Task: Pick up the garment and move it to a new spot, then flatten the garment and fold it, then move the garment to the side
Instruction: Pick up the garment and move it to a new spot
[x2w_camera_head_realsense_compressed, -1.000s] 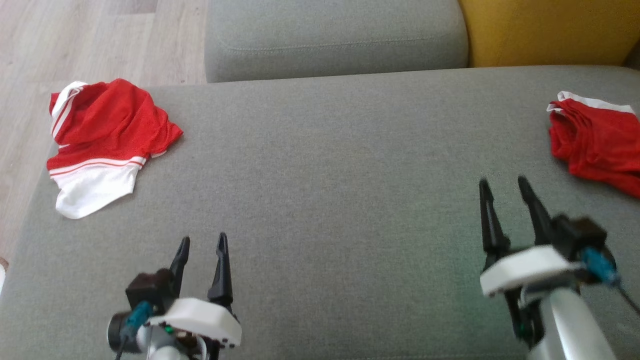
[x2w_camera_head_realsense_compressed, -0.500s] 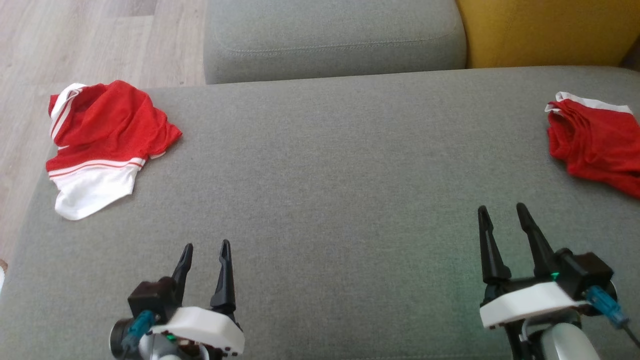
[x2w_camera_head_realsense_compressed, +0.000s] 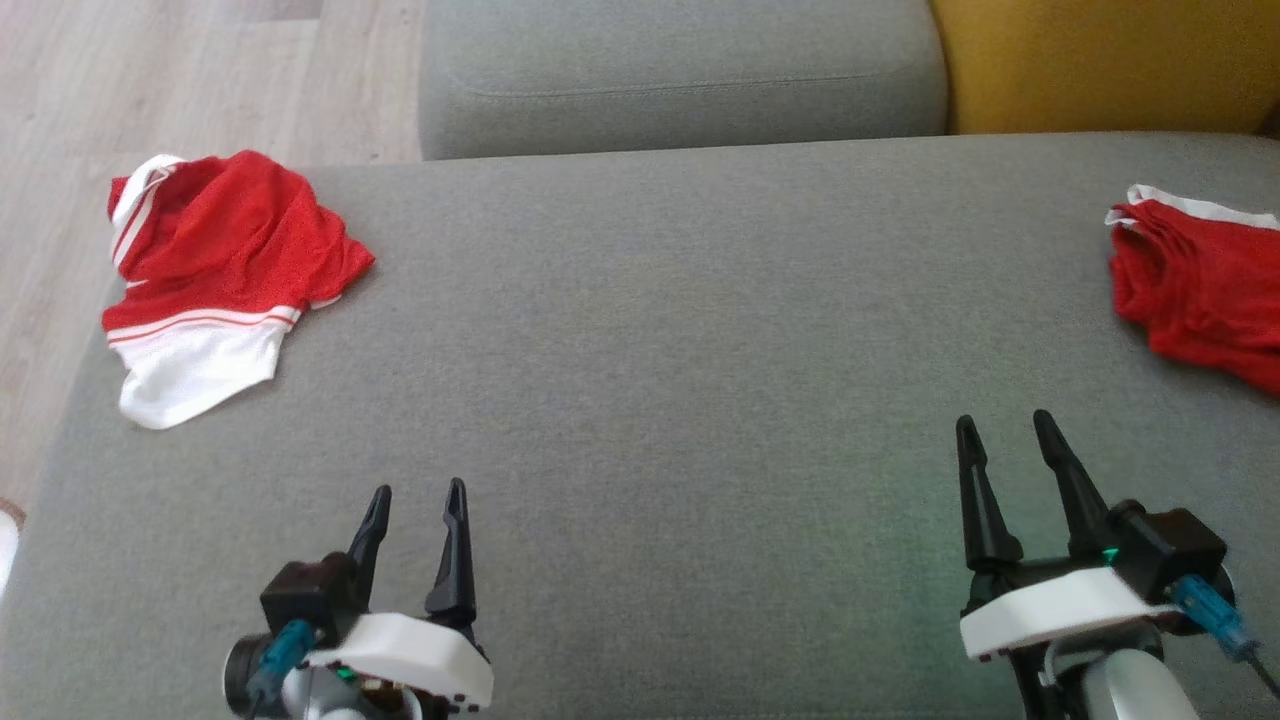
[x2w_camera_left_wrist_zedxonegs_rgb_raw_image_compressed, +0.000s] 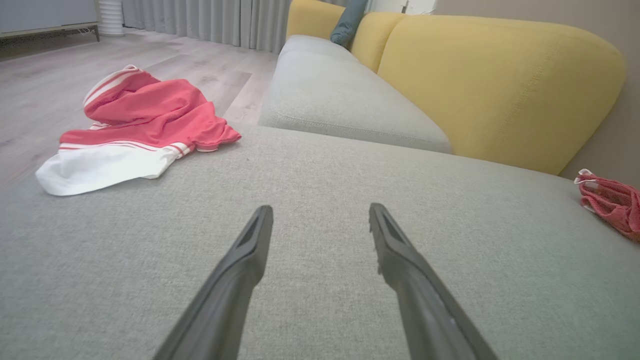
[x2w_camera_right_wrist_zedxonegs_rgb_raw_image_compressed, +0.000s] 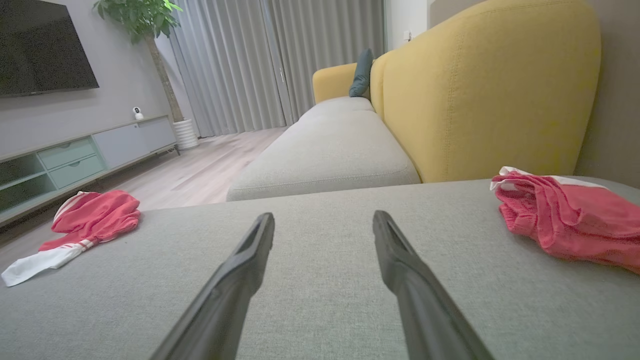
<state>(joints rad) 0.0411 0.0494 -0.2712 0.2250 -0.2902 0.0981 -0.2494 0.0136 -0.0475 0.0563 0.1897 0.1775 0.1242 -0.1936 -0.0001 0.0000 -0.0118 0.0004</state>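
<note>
I have both pincers released and empty, low over the grey sofa cushion (x2w_camera_head_realsense_compressed: 650, 350): the left pincer (x2w_camera_head_realsense_compressed: 418, 488) on my near left, the right pincer (x2w_camera_head_realsense_compressed: 1003, 418) on my near right. The red and white garment (x2w_camera_head_realsense_compressed: 215, 270) lies crumpled at the cushion's far left corner, beside the wooden floor (x2w_camera_head_realsense_compressed: 150, 80) and well apart from the left pincer. A second red garment (x2w_camera_head_realsense_compressed: 1200, 300) sits at the right edge, below the yellow backrest (x2w_camera_head_realsense_compressed: 1100, 60).

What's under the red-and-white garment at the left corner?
The grey seat cushion; the red-and-white garment lies crumpled on its far left corner, white part nearest the robot. That corner is covered, so anything tucked beneath the folds can't be seen.
</note>
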